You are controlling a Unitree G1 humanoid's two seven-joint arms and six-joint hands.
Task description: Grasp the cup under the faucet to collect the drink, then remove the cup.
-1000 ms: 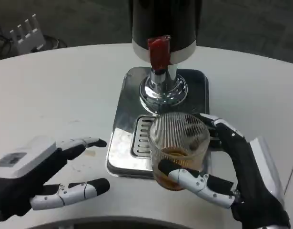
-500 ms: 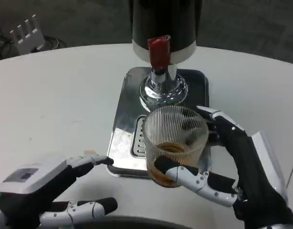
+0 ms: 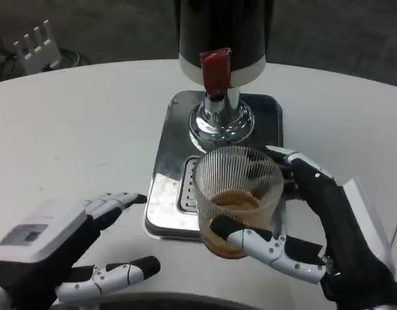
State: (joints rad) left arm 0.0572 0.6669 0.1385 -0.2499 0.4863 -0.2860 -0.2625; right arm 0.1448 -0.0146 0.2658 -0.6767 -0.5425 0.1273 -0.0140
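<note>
A ribbed clear glass cup [image 3: 237, 197] with brown drink in its bottom is held above the front of the steel drip tray [image 3: 169, 165], in front of the faucet. My right hand [image 3: 314, 226] holds the cup, fingers wrapped round its right side and base. The black dispenser [image 3: 223, 32] stands at the back with a red tap lever [image 3: 215, 70] above a chrome spout [image 3: 219, 119]. My left hand [image 3: 62, 242] hovers low at the near left with its fingers apart and nothing in it.
The round white table [image 3: 75, 129] spreads wide to the left and right of the tray. A white ribbed object [image 3: 37, 45] lies beyond the table at the far left. The table's near edge runs just below both hands.
The cup in my right hand has come slightly left and nearer than a second ago. My left hand dipped toward me, then came back.
</note>
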